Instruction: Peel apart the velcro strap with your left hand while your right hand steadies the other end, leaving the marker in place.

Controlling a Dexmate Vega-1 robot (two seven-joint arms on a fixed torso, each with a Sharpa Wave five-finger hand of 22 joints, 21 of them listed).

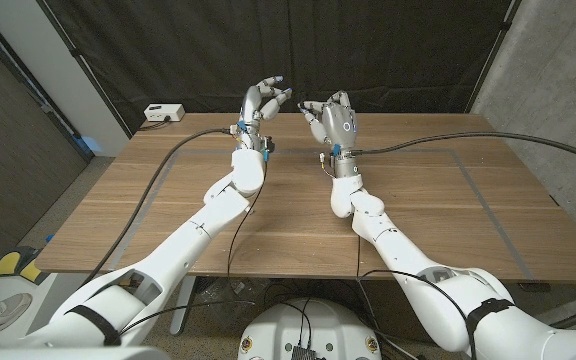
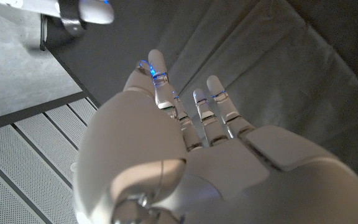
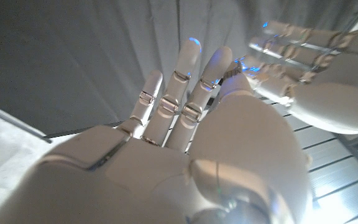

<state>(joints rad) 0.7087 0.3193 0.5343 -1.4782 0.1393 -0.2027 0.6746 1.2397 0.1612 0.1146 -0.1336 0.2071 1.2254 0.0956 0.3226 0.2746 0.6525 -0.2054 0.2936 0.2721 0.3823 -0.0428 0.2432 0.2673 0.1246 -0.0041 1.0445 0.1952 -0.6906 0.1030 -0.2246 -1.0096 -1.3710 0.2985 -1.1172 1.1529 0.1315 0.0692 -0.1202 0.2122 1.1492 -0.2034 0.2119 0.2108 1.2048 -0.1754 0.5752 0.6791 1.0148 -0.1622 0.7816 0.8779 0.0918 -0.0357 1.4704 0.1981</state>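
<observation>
Over the far half of the brown wooden table (image 1: 418,215) I have both white robot arms raised, near each other but not touching. My left hand (image 1: 264,101) is up with fingers spread, holding nothing; my right hand (image 1: 333,120) pinches a small black strap between thumb and index finger. I cannot make out the marker. A small white box (image 1: 163,113) sits on the table's far left corner.

Both arms are raised above the table. The left hand (image 1: 265,102) and right hand (image 1: 333,120) are held near each other, fingers spread, a small black strap gripped in the right.
</observation>
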